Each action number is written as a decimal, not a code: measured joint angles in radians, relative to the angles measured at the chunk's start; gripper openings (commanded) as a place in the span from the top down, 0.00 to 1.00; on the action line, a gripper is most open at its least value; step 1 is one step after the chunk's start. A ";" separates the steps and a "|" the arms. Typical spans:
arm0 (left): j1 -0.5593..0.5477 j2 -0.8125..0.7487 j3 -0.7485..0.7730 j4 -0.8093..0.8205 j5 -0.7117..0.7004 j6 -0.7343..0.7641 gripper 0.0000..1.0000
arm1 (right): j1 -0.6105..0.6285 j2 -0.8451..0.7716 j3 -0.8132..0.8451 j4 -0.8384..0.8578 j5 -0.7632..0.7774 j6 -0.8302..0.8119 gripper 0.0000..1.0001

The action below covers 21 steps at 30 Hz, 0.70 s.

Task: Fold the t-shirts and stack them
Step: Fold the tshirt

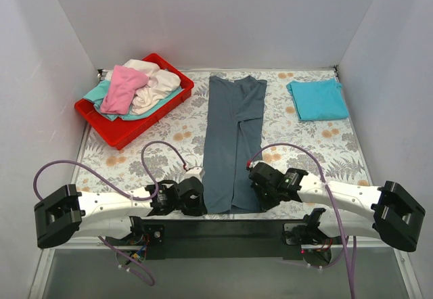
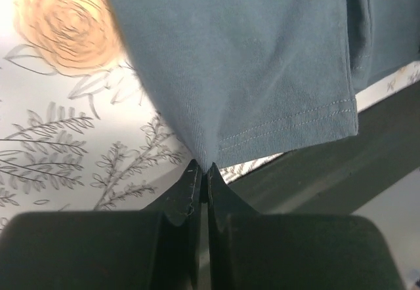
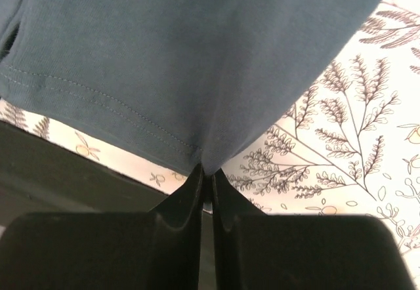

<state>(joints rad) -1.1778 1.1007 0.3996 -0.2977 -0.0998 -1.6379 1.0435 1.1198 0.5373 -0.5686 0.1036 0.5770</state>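
The slate grey-blue t-shirt (image 1: 233, 136) lies as a long narrow strip down the table's middle, sleeves folded in. My left gripper (image 1: 201, 201) is shut on its near left hem corner; in the left wrist view the gripper (image 2: 203, 166) pinches the cloth (image 2: 243, 60). My right gripper (image 1: 256, 189) is shut on the near right hem corner; in the right wrist view the gripper (image 3: 207, 169) pinches the cloth (image 3: 170, 54). A folded turquoise t-shirt (image 1: 317, 99) lies at the back right. Pink (image 1: 123, 88), cream-white (image 1: 157, 86) and teal (image 1: 101, 96) shirts are heaped in the red tray (image 1: 108, 131).
The floral table cover (image 1: 318, 150) spans the table. White walls close the back and sides. The black mounting bar (image 1: 223, 230) runs along the near edge under the shirt's hem. Purple cables loop over both arms.
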 measured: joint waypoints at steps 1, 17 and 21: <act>0.000 0.004 0.004 -0.003 0.015 0.008 1.00 | 0.000 0.008 0.010 -0.016 -0.010 -0.014 0.99; -0.050 -0.111 0.054 -0.103 0.030 0.041 1.00 | 0.004 -0.019 0.136 -0.141 -0.072 -0.116 0.99; -0.047 -0.089 0.056 -0.045 -0.059 0.045 1.00 | 0.004 -0.037 0.210 -0.129 0.056 -0.090 0.99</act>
<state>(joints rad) -1.2243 1.0115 0.4557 -0.3424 -0.1585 -1.5929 1.0477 1.0832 0.7475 -0.6975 0.1596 0.4870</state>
